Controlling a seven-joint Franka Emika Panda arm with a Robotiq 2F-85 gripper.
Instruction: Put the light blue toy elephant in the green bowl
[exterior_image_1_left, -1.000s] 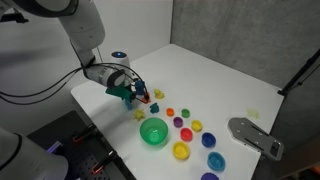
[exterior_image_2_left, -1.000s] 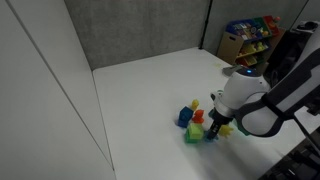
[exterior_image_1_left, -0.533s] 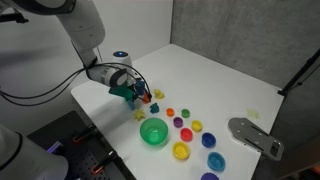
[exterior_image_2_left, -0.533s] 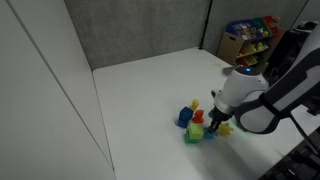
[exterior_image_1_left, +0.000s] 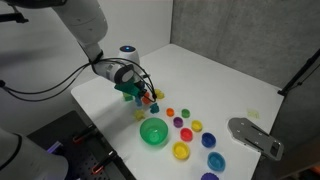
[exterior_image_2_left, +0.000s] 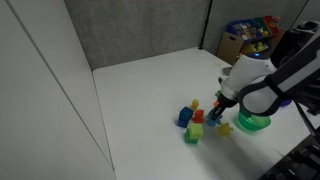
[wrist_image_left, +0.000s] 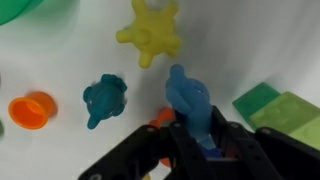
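Observation:
My gripper (wrist_image_left: 192, 135) is shut on the light blue toy elephant, which sticks out between the fingers and hangs above the white table. In both exterior views the gripper (exterior_image_1_left: 134, 94) (exterior_image_2_left: 217, 113) hovers a little above a cluster of small toys. The green bowl (exterior_image_1_left: 153, 131) stands on the table close by, toward the table's front edge. It is partly hidden behind the arm in an exterior view (exterior_image_2_left: 254, 123), and only its rim shows at the top left of the wrist view (wrist_image_left: 20, 8).
Below the gripper lie a teal toy figure (wrist_image_left: 103, 100), a yellow spiky toy (wrist_image_left: 152, 32), an orange piece (wrist_image_left: 30, 110) and a green block (wrist_image_left: 275, 105). A blue block (exterior_image_2_left: 184, 117) lies nearby. A yellow bowl (exterior_image_1_left: 181, 151) and blue bowls (exterior_image_1_left: 215, 161) stand beyond the green bowl.
The gripper has risen from the toy cluster with the light blue toy elephant in it and shifted slightly. The green bowl now shows behind the arm.

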